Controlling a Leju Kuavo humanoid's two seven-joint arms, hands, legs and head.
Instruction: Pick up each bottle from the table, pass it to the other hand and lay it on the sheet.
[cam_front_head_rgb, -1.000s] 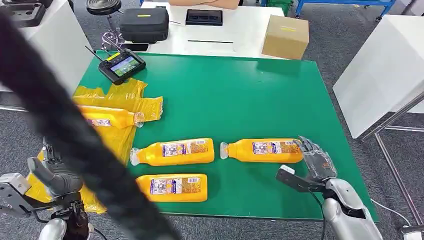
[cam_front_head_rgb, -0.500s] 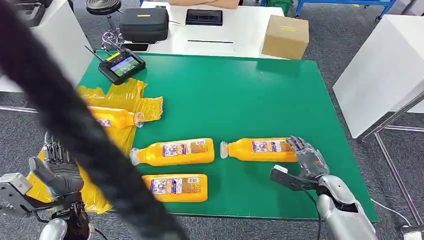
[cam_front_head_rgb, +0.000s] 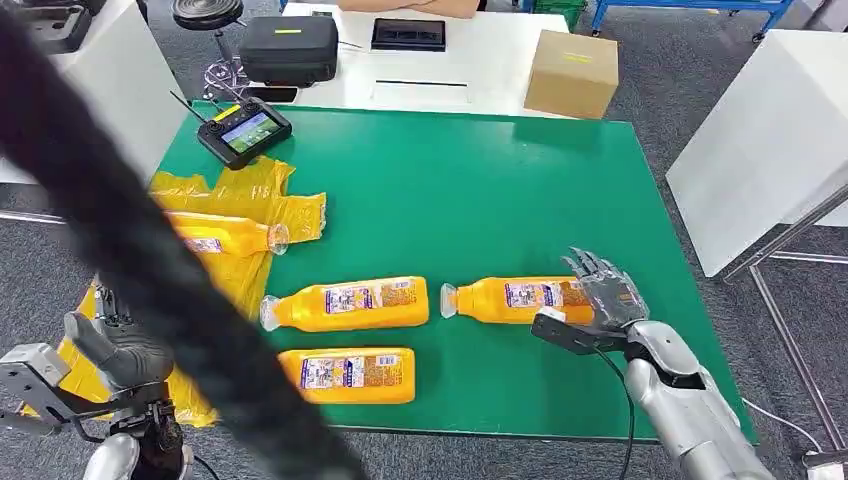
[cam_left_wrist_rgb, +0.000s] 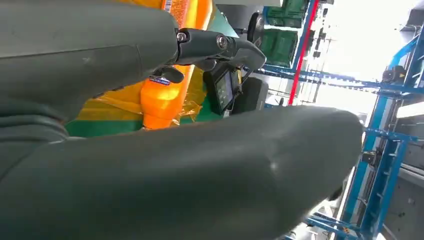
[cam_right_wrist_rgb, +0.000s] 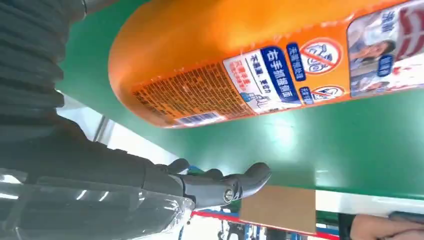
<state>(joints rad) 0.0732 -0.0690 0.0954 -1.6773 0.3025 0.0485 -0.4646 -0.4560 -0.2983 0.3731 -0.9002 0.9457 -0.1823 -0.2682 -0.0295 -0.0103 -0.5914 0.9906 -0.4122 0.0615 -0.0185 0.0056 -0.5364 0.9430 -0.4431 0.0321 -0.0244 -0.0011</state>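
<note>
- The green table (cam_front_head_rgb: 480, 190) carries four orange bottles; the rightmost orange bottle (cam_front_head_rgb: 525, 300) lies on its side at the near right.
- My right hand (cam_front_head_rgb: 605, 300) is spread at its base end, gripping nothing.
- My left hand (cam_front_head_rgb: 115, 350) sits near left, fingers apart, over the yellow sheet (cam_front_head_rgb: 250, 200).

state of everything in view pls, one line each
Right hand: open, at the right bottle's base.
Left hand: holds nothing.
Right bottle: lying on the mat.
Middle bottle: lying on the mat.
Near bottle: lying on the mat.
Bottle on sheet: lying on the yellow sheet.
</note>
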